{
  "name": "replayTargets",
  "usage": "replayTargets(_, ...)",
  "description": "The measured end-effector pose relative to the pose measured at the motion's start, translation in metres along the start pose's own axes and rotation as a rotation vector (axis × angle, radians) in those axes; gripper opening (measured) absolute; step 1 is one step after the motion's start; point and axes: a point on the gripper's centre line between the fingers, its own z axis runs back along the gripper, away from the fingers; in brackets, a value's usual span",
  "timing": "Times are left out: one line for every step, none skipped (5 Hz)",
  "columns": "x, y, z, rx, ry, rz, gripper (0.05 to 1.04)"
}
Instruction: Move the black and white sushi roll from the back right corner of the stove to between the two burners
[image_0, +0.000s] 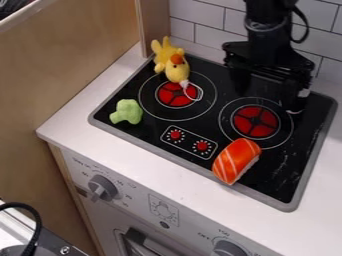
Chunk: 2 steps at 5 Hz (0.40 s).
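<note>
Black gripper (268, 99) at two o'clock over a toy stovetop (294, 160), pincer spread and empty; sushi (236, 160) at five, broccoli (127, 112) at nine, plush bird (176, 67) at eleven, whose white loop (200, 93) could snag a low sweep.

A toy kitchen (137, 200) is seen, marked by a cooktop (284, 167) set into a white desk (73, 120), an oven front (194, 220) fitted with dials (103, 187), and a tiled backsplash (204, 33). Play food (237, 160) is laid on the cooktop, and a robotics workspace is suggested by the black robot arm (267, 30).
</note>
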Motion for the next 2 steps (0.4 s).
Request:
replayTargets(0.002,-0.007,-0.008,-0.004,-0.012,-0.008,0.999)
replayTargets(0.015,-0.016,-0.011,0.0,-0.015,-0.019,0.999)
